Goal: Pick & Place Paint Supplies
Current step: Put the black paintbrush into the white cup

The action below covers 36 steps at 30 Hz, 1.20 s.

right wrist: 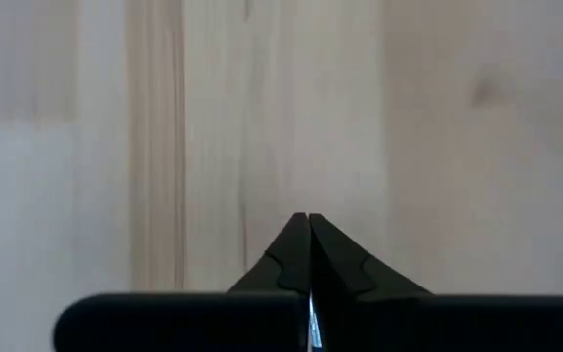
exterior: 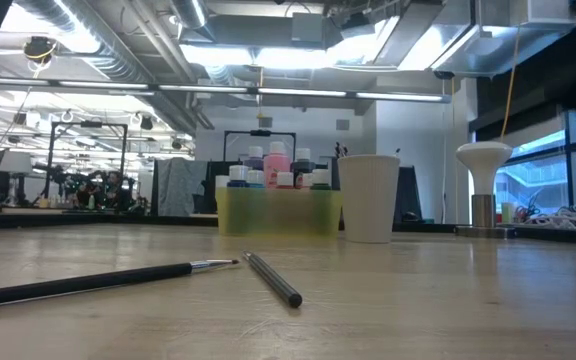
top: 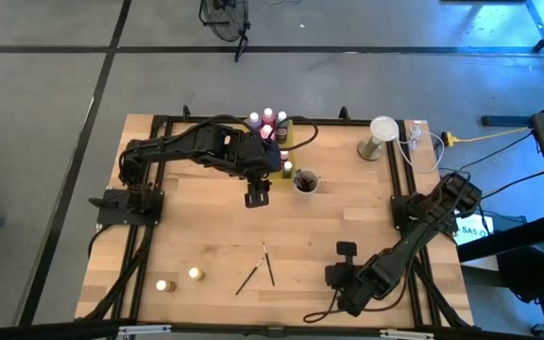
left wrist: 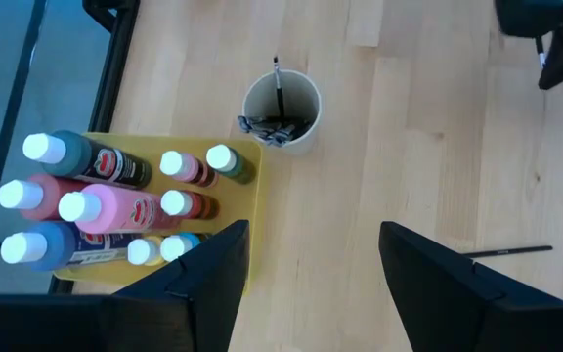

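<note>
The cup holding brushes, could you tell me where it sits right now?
In the high view the cup stands on the table's far middle, just right of the yellow tray of paint bottles and beside the left gripper.

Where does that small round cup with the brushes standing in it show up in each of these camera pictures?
High view: the small round cup sits right of the left gripper, beside the translucent yellow tray.
Low view: pale cup right of centre, just right of the tray.
Left wrist view: cup near the top middle, beside the tray's corner.
Right wrist view: not in it; only bare wood.
Shared landmark: the yellow tray of paint bottles.
</note>
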### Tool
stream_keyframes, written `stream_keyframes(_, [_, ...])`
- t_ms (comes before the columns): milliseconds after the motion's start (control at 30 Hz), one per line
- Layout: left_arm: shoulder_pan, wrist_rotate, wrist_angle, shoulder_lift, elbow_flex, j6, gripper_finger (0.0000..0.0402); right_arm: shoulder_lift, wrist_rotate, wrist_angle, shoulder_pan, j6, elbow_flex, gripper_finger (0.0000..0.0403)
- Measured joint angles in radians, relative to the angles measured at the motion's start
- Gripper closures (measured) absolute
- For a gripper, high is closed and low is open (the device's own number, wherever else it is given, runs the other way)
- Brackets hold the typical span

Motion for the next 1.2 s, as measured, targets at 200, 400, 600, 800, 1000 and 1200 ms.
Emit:
stream_keyframes(200, [0.000, 0.000, 0.001, 0.000, 0.000, 0.000, 0.0176, -0.001, 0.282, -0.231, 0.039, 0.008, 0.187, 0.0402])
stream_keyframes(400, [0.000, 0.000, 0.002, 0.000, 0.000, 0.000, 0.0176, -0.050, 0.430, -0.669, 0.056, 0.150, 0.362, 0.0402])
stream_keyframes(600, [0.000, 0.000, 0.002, 0.000, 0.000, 0.000, 0.0176, -0.197, 0.642, -0.766, 0.059, 0.121, 0.422, 0.0403])
stream_keyframes(800, [0.000, 0.000, 0.002, 0.000, 0.000, 0.000, 0.0176, -0.432, 1.018, -0.926, 0.028, 0.301, 0.402, 0.0403])
stream_keyframes(1000, [0.000, 0.000, 0.006, 0.000, 0.000, 0.000, 0.0176, -0.709, 1.247, -0.895, 0.004, 0.450, 0.227, 0.0403])
stream_keyframes(1200, [0.000, 0.000, 0.006, 0.000, 0.000, 0.000, 0.0176, -0.843, 1.246, -0.888, -0.048, 0.670, -0.036, 0.0403])
